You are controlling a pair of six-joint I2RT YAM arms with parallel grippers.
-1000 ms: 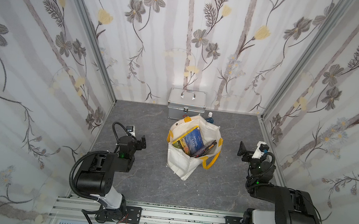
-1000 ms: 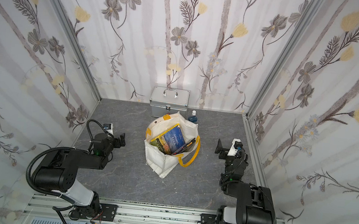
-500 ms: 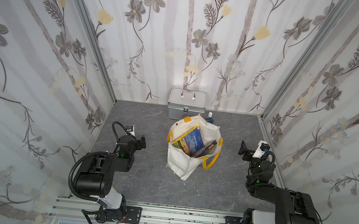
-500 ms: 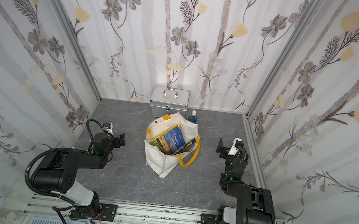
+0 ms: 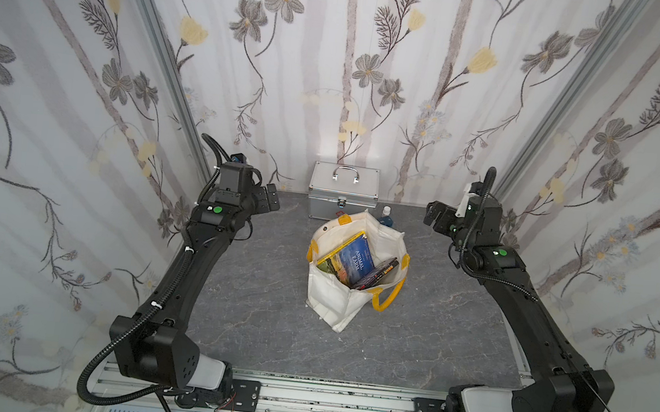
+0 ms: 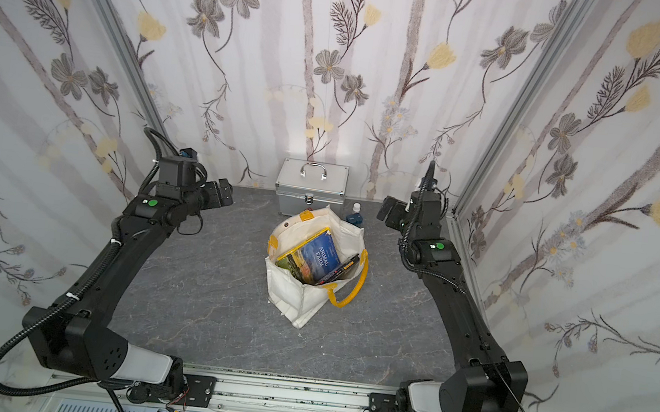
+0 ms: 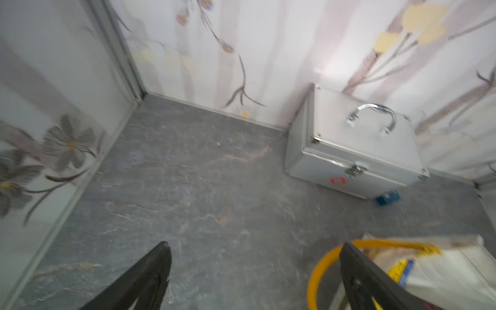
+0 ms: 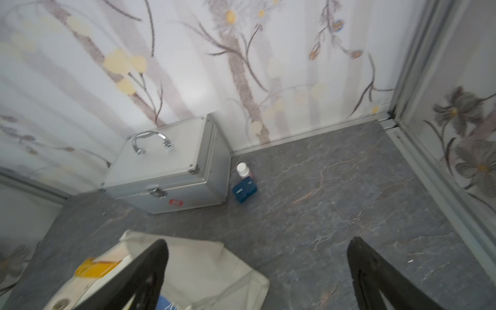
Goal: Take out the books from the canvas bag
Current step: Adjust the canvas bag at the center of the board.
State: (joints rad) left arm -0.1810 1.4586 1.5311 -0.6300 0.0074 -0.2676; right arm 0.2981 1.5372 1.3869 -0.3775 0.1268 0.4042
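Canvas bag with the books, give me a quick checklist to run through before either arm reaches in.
1. Canvas bag mouth open, facing up: ok.
2. Blue Animal Farm book on top, cover exposed: ok.
3. Near yellow handle draped outside the rim, clear of the mouth: ok.
4. Left gripper open and empty, off to the bag's side: ok.
5. Right gripper open and empty: ok.
6. Number of books inside: cannot tell, the lower ones are hidden.
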